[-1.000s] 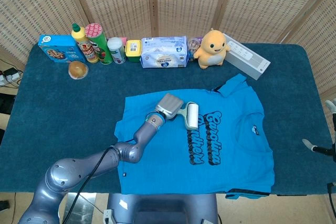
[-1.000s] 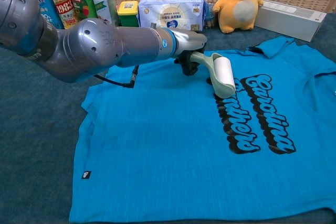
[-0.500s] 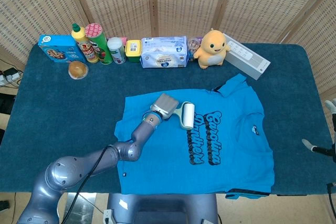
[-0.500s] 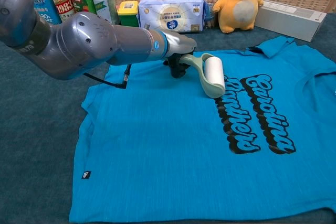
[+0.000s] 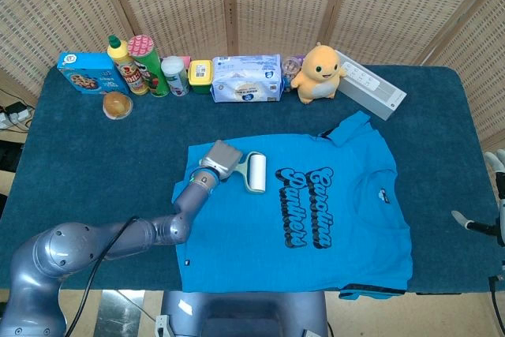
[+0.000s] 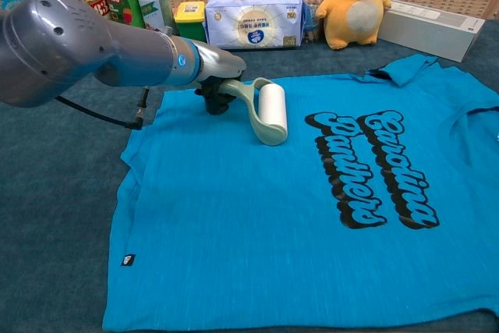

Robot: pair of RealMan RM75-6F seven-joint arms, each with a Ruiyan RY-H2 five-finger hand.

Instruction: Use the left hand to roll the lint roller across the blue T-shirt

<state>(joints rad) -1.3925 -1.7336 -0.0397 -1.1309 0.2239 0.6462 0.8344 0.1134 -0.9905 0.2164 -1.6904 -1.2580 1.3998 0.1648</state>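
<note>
The blue T-shirt (image 5: 316, 219) (image 6: 312, 224) with black lettering lies flat on the dark blue table. A lint roller (image 5: 256, 172) (image 6: 271, 112), white drum on a pale green frame, rests on the shirt's upper left part, left of the lettering. My left hand (image 5: 220, 159) (image 6: 217, 87) grips its handle near the shirt's hem. At the far right edge of the head view, only a sliver of my right hand (image 5: 483, 222) shows, off the table; its fingers are too small to read.
Along the table's back edge stand a cookie box (image 5: 85, 70), a yellow bottle (image 5: 120, 57), a chips can (image 5: 147, 63), a tissue pack (image 5: 246, 78) (image 6: 256, 17), a yellow plush toy (image 5: 317, 73) (image 6: 357, 1) and a white box (image 5: 369, 84). A bun (image 5: 117, 105) lies in front.
My left hand has drawn the lint roller leftwards across the shirt, off the lettering and towards the hem. The right hand has stayed put.
</note>
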